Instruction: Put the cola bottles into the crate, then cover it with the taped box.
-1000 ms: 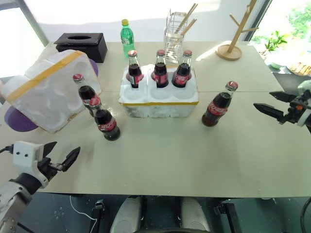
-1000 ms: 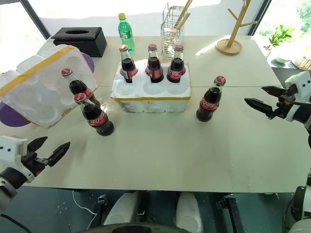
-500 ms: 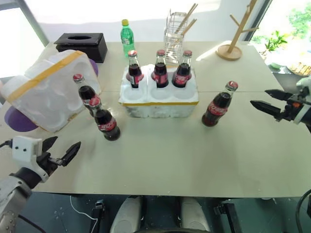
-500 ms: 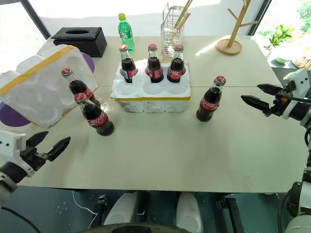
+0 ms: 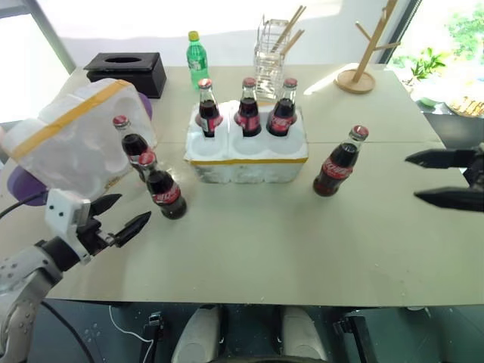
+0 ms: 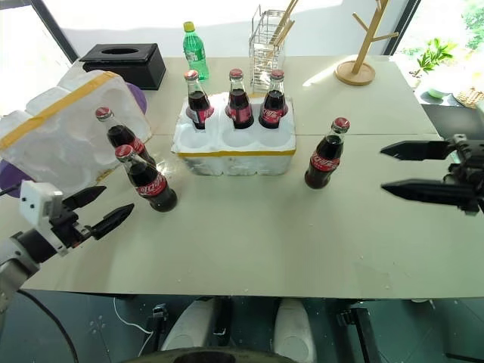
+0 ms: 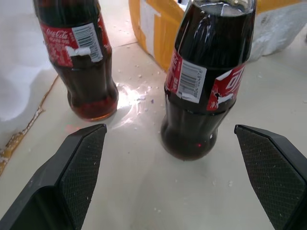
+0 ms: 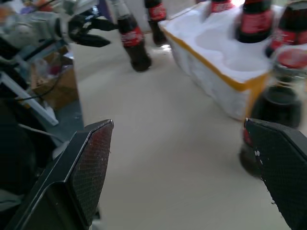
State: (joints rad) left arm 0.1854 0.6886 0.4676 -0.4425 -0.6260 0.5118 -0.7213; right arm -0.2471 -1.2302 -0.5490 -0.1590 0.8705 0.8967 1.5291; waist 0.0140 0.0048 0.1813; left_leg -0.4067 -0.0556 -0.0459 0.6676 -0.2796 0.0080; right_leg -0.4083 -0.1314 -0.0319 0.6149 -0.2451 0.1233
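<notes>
Three cola bottles already stand in the back row of the crate (image 5: 246, 147), which sits at table centre, yellow tape band facing me; its front three wells look empty. Three more bottles wait loose on the table (image 5: 249, 249), all upright, long axis vertical, caps up. From the crate, two stand at approx 8 o'clock: the near left bottle (image 5: 163, 187) and, just behind it, the far left bottle (image 5: 132, 144), close beside the taped box (image 5: 72, 140). That box lies tilted on its side at 9 o'clock w/ its hollow facing the table centre. The right bottle (image 5: 339, 163) stands alone at 4 o'clock from the crate. My left gripper (image 5: 121, 218) has its fingers spread wide, nothing held, pointing twd 2 o'clock; the near left bottle lies right ahead of it at approx 1 o'clock, near but not touching. In the left wrist view that bottle (image 7: 206, 81) sits between the two fingers, w/ the other one (image 7: 81, 57) off to the side. My right gripper (image 6: 427, 168) is also wide and empty, fingers level, pointing at 9 o'clock; the right bottle is straight along that line, a bit apart. I judge each arm takes its nearer bottle: left for the near left one, right for the lone one. Both need a sideways approach at the body, below the label, since the bottles are tall and could tip.
</notes>
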